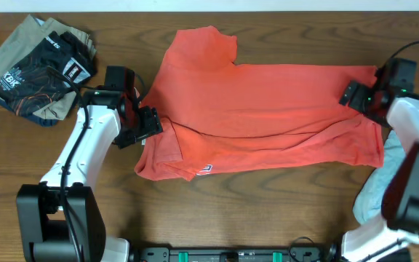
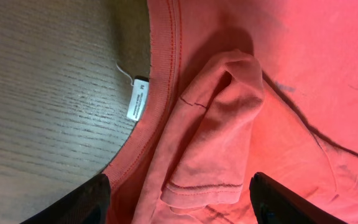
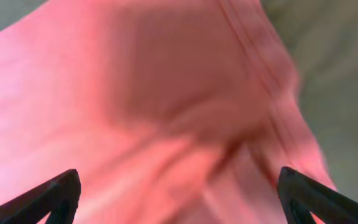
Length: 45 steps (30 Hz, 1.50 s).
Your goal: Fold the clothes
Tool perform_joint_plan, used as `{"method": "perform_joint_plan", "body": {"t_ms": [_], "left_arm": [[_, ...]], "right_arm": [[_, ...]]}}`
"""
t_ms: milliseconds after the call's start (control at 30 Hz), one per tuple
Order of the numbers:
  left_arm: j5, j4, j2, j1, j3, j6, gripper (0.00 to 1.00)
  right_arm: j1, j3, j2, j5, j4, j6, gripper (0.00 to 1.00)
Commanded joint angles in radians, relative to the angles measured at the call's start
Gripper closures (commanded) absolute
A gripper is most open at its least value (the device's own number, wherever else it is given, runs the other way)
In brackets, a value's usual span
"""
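The clothes are mainly a coral-red T-shirt (image 1: 268,109), spread crosswise over the middle of the table with a fold along its near edge. My left gripper (image 1: 145,125) hovers at its left end, jaws open. In the left wrist view the ribbed collar with its white label (image 2: 137,99) and a doubled-over sleeve (image 2: 216,143) lie beneath the left gripper (image 2: 179,205), unclamped. My right gripper (image 1: 355,94) is open at the shirt's right end; its view is blurred, with red cloth (image 3: 166,106) under the right gripper (image 3: 179,196). A pale blue-grey garment (image 1: 375,195) lies at the right, partly hidden by the right arm.
A pile of khaki and black printed garments (image 1: 38,69) sits at the table's far left corner. Bare wood (image 1: 231,211) runs along the near side in front of the shirt. The arm bases stand at the near edge.
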Motion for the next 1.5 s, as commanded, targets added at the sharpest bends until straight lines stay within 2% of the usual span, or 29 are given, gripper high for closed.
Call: {"method": "perform_joint_plan", "body": {"t_ms": [0,67,200,233,300,467,633,800,1133,1467], "left_arm": [[0.055,-0.002,-0.012,0.002,-0.007,0.016,0.27],[0.087,-0.002,-0.012,-0.001,-0.007,0.017,0.27],[0.097,0.002,-0.012,-0.039,-0.007,0.106,0.31],[0.097,0.002,-0.012,-0.053,-0.007,0.127,0.31],[0.093,0.002,-0.012,-0.095,-0.007,0.163,0.31],[0.061,0.009,-0.011,-0.201,-0.007,0.216,0.31],[-0.021,0.006,-0.007,-0.303,-0.008,0.267,0.31],[-0.073,0.007,0.031,-0.375,-0.008,0.28,0.31],[-0.076,0.005,0.178,-0.476,-0.008,0.321,0.31],[-0.158,-0.029,0.205,-0.553,-0.009,0.32,0.31]], "right_arm": [[-0.006,0.023,-0.089,-0.015,-0.117,-0.023,0.05],[-0.006,0.02,-0.102,0.005,-0.201,-0.008,0.23],[-0.006,0.008,-0.099,0.011,-0.319,0.049,0.66],[-0.006,0.001,-0.099,0.012,-0.335,0.048,0.72],[-0.006,-0.016,-0.099,0.015,-0.352,0.048,0.76],[-0.006,-0.061,-0.099,0.021,-0.361,0.051,0.82],[-0.006,-0.134,-0.099,0.133,-0.354,0.142,0.9],[-0.006,-0.179,-0.099,0.142,-0.32,0.15,0.89],[-0.006,-0.181,-0.099,0.206,-0.303,0.203,0.89],[-0.006,-0.181,-0.099,0.206,-0.304,0.203,0.89]]}}
